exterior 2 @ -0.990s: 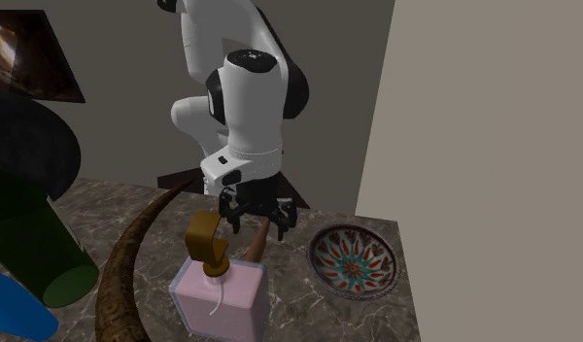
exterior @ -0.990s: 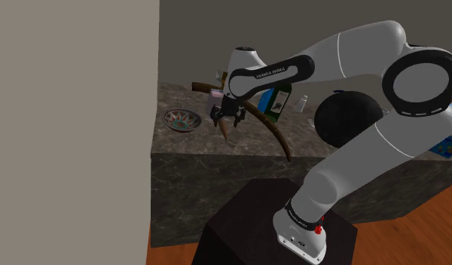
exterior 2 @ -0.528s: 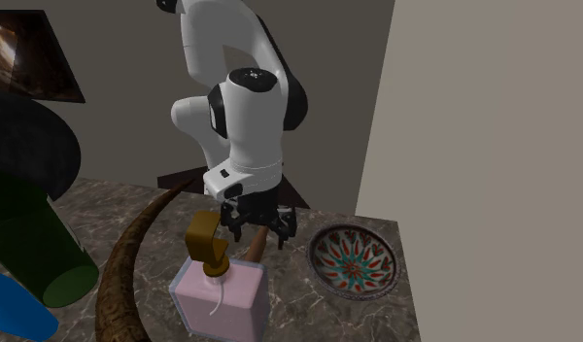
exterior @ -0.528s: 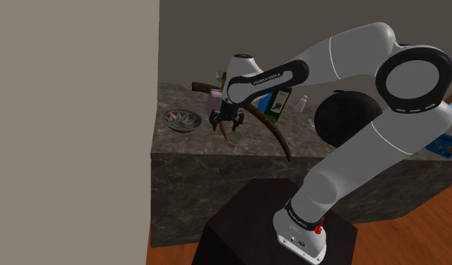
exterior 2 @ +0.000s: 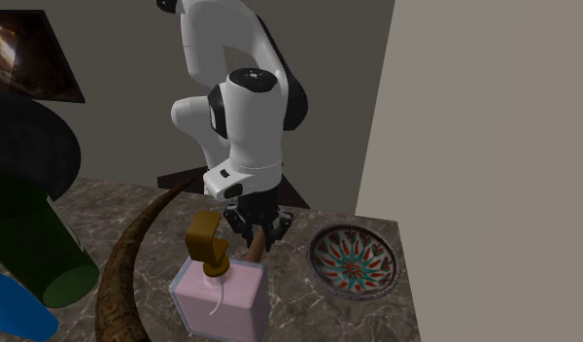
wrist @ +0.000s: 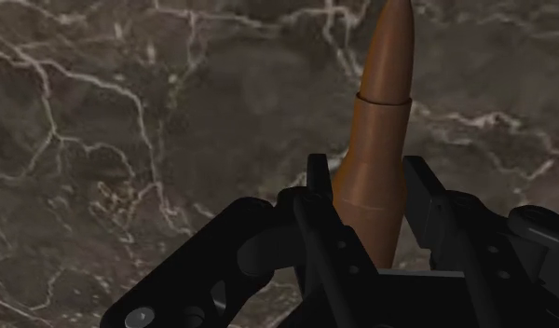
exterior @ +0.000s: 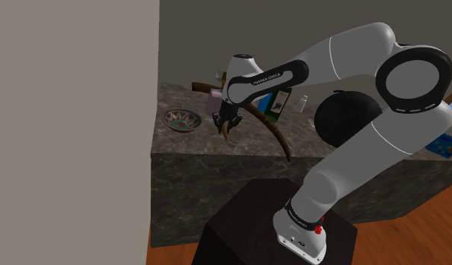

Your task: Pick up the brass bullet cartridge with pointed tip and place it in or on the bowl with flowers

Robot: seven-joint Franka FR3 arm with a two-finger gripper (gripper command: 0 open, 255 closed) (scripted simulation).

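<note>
A brown cartridge (wrist: 385, 102) with a pointed tip lies on the dark marble counter (wrist: 129, 140), and my black gripper (wrist: 373, 191) is shut on its wide rear part. From the shoulder view, the gripper (exterior: 229, 125) is low over the counter with the cartridge (exterior: 231, 135) poking out below it. A round bowl (exterior: 181, 119) with a coloured flower pattern sits apart on that view's left. In the second exterior view the gripper (exterior 2: 260, 225) clasps the cartridge (exterior 2: 254, 249), and the bowl (exterior 2: 355, 260) lies to its right.
A pink soap bottle (exterior 2: 222, 296) with a brass pump stands close to the gripper. A long curved horn (exterior: 271, 134) lies across the counter, with a green bottle (exterior: 278, 102) behind it. A grey wall (exterior: 74, 128) borders the counter beside the bowl.
The gripper has come down onto the cartridge, and its fingers have shut from wide apart to clasping it.
</note>
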